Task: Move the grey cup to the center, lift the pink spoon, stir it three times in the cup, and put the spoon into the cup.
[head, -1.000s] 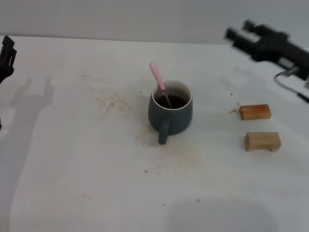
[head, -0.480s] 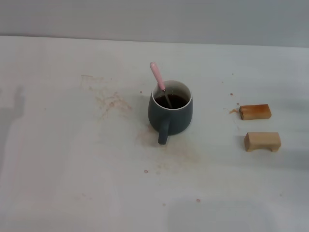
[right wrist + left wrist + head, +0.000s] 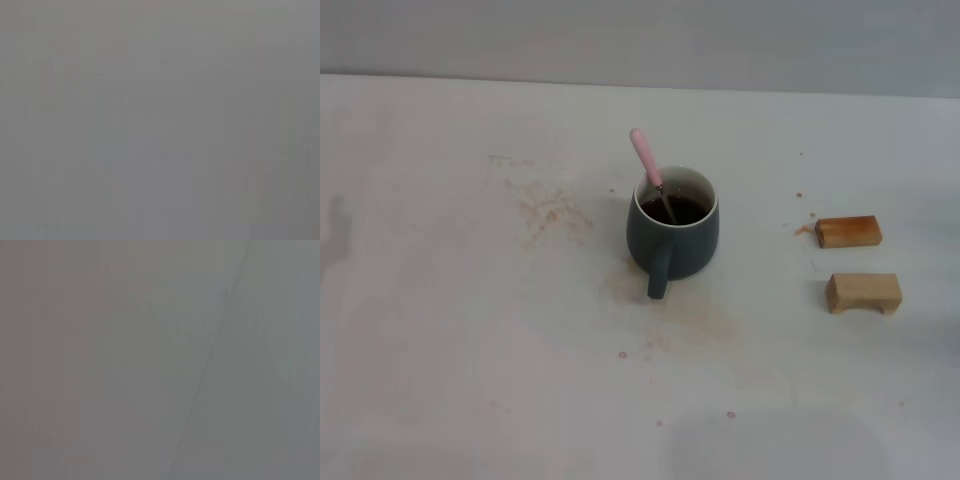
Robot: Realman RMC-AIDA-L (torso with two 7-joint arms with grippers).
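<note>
Clearly the table [image 3: 440,380] is the largest thing here, white and stained with brownish specks around the middle. Near its centre stands the grey cup [image 3: 673,238], upright, handle toward the near side, dark liquid inside. It looks like heavy, rigid, breakable ceramic with a smooth glaze; the loop handle or the rounded body would be the place to grip, kept level so nothing spills. Two wooden blocks [image 3: 848,231] lie close together to the right. Smallest is the pink spoon [image 3: 642,155], leaning in the cup with its handle over the far-left rim; light, stiff, thin, best pinched at the pink end. Only the head view shows these things; both wrist views show blank grey. Neither gripper appears anywhere, so their state cannot be told.
</note>
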